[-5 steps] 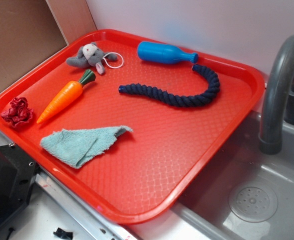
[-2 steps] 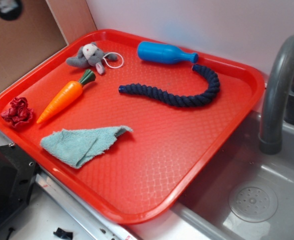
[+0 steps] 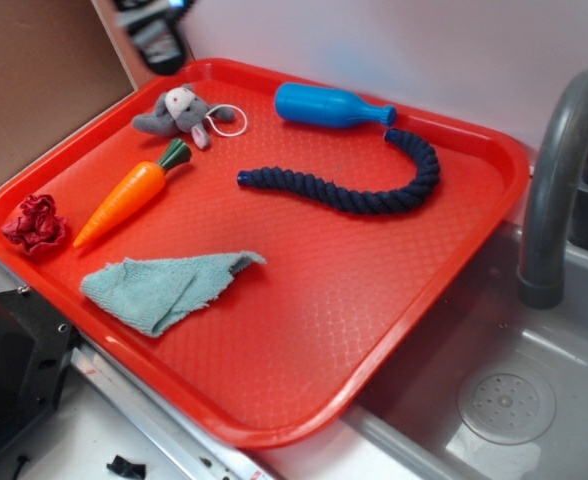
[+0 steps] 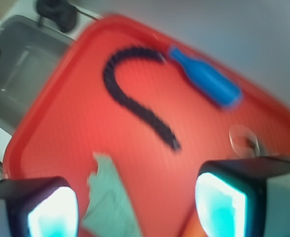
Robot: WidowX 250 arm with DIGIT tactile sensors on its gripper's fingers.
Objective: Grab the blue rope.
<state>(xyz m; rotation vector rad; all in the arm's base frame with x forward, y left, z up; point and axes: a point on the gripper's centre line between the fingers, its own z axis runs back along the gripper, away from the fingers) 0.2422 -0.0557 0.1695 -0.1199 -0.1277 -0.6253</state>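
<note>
The blue rope [image 3: 354, 190] is a dark navy braid lying curved on the red tray [image 3: 374, 320], its hooked end near the bright blue bottle [image 3: 329, 106]. In the wrist view the rope [image 4: 135, 101] lies well ahead of me, blurred. My gripper [image 3: 159, 30] shows blurred at the top left of the exterior view, high above the tray's back left corner. In the wrist view the gripper [image 4: 137, 207] is open and empty, its two fingers far apart over the green cloth [image 4: 113, 202].
On the tray lie a toy carrot [image 3: 129, 200], a grey plush mouse [image 3: 179, 112], a green cloth [image 3: 164, 285] and a red crumpled thing [image 3: 34, 222]. A grey sink [image 3: 514, 400] with a faucet [image 3: 559, 170] is at the right. A brown board [image 3: 34, 80] stands at the back left.
My gripper has come into the exterior view at the top left and moved right towards the tray. Nothing on the tray has moved.
</note>
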